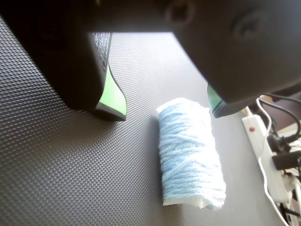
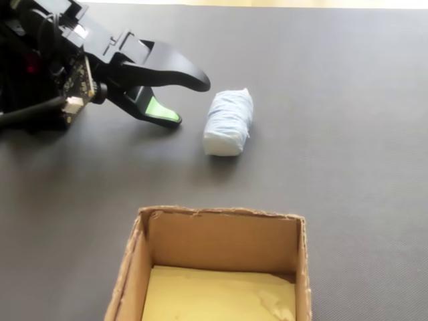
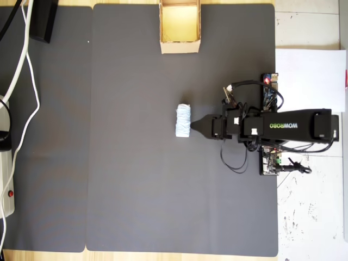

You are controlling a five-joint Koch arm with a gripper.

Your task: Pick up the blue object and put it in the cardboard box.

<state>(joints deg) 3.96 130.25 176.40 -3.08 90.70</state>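
Tool [image 2: 190, 101] gapes beside blue object [image 2: 229, 122]; cardboard box [image 2: 148, 254] partly cropped.

cardboard box [image 2: 221, 247] cut off by bottom edge in fixed view, top edge overhead. Gripper [image 3: 191, 126] fingers overlap overhead, gap unreadable. Wrist view: arm body blurred, fills top.
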